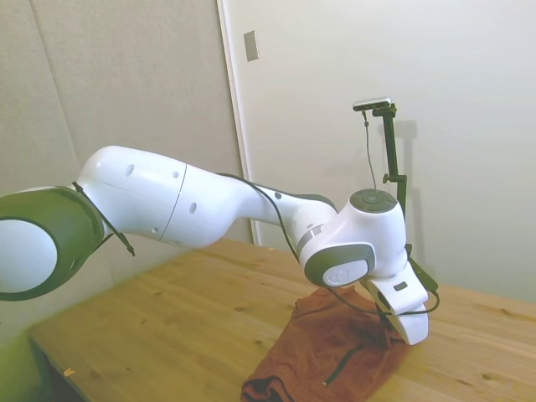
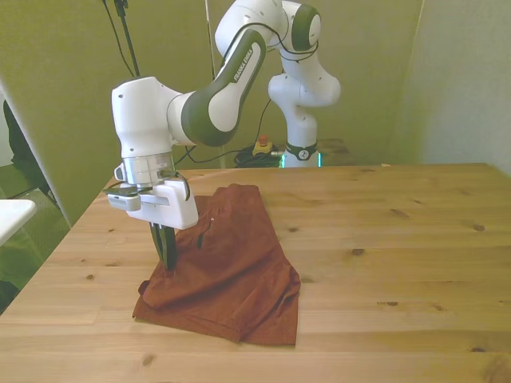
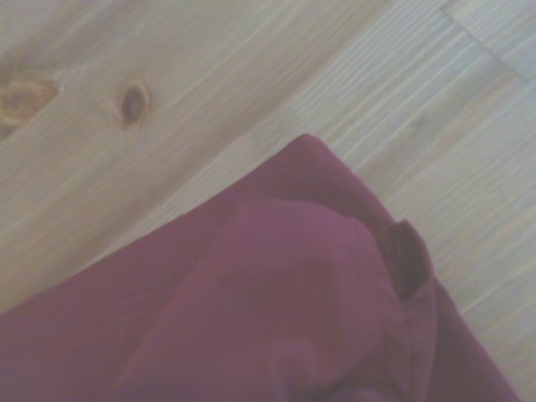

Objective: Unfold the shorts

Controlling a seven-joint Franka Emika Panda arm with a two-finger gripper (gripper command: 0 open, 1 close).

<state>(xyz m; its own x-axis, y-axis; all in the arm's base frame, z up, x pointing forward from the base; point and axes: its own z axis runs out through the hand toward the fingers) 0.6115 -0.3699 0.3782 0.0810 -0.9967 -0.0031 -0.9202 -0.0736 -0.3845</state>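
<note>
Rust shorts [image 2: 231,271] lie folded, edge pinched between the clenched jaws.

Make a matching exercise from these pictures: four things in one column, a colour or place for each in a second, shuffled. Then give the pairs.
Things:
1. shorts
2. table
3. claw
4. cord

Descriptions:
A. pale wood with dark knots
B. down on the shorts near the edge at the front view's left
C. rust-coloured, lying folded on the wood
D. dark, thin, lying on the cloth just beside the claw

Pairs: 1-C, 2-A, 3-B, 4-D
</note>
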